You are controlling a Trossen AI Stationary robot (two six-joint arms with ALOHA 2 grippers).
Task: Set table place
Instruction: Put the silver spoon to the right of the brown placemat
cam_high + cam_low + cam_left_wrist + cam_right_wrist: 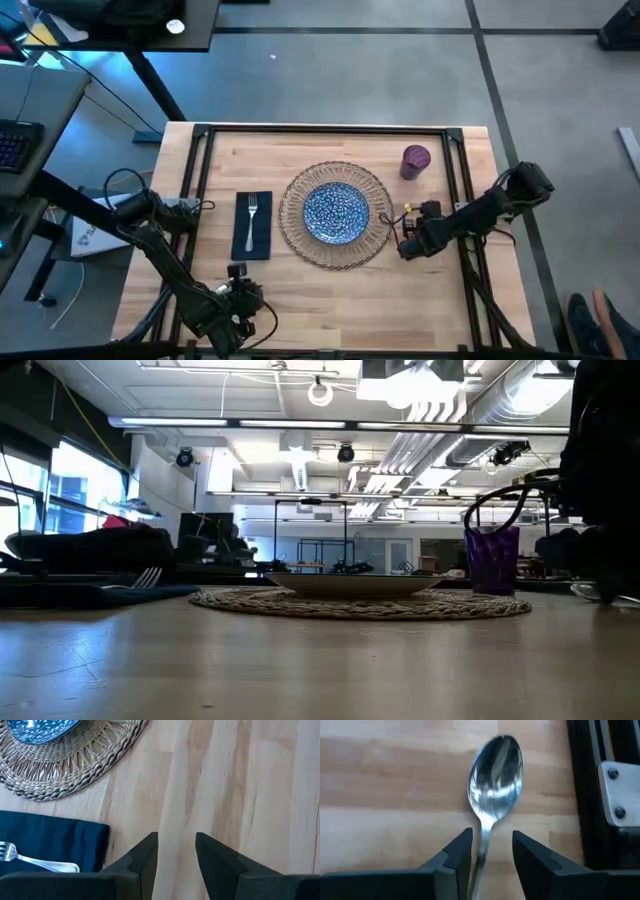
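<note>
Right gripper (491, 851) hangs low over the table (330, 300), just right of the wicker placemat (336, 215), its fingers spread either side of a silver spoon (495, 772) handle; whether they touch it is unclear. Blue speckled plate (335, 211) sits centred on the placemat. A fork (252, 210) lies on the navy napkin (253, 226) to its left, the purple cup (416, 160) beyond it. Left gripper (176, 857) waits spread near the table's front edge.

The two dark jointed arms carried looping black cables along their links. The left gripper (176, 854) and right gripper (491, 851) each had matte black, wedge-shaped fingers (456, 855).
</note>
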